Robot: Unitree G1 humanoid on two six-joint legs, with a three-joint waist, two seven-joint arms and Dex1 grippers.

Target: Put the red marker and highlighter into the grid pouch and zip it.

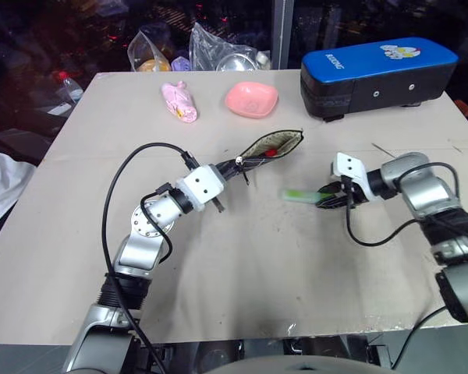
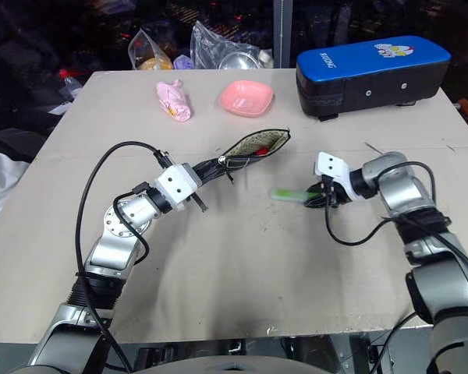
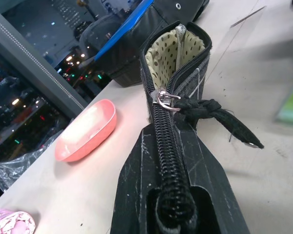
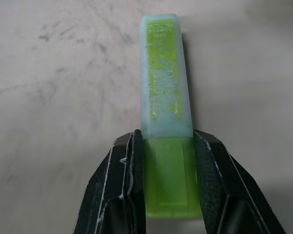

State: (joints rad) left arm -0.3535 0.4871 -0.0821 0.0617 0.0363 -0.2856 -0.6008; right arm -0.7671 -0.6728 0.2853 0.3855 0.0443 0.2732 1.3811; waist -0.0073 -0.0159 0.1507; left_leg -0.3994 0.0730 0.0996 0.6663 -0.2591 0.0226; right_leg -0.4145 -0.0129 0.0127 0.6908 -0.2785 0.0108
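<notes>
The right gripper (image 4: 168, 187) had its two black fingers closed against the sides of the chunky pale-green translucent highlighter (image 4: 165, 97), whose lighter cap end pointed away from the wrist. The left gripper (image 1: 232, 169) was clamped on the zipper end of the black grid-lined fabric pouch (image 3: 183, 73) — mouth gaping beyond its fingers, the slim red marker (image 1: 271, 153) inside

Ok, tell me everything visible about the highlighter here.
The highlighter is a short, chunky pen of translucent plastic: bright green body, paler frosted cap with small printed lettering. It is held above the beige table, right of the open grid pouch. The right end effector has its two black fingers closed against the body's sides, cap pointing away from it.
</notes>
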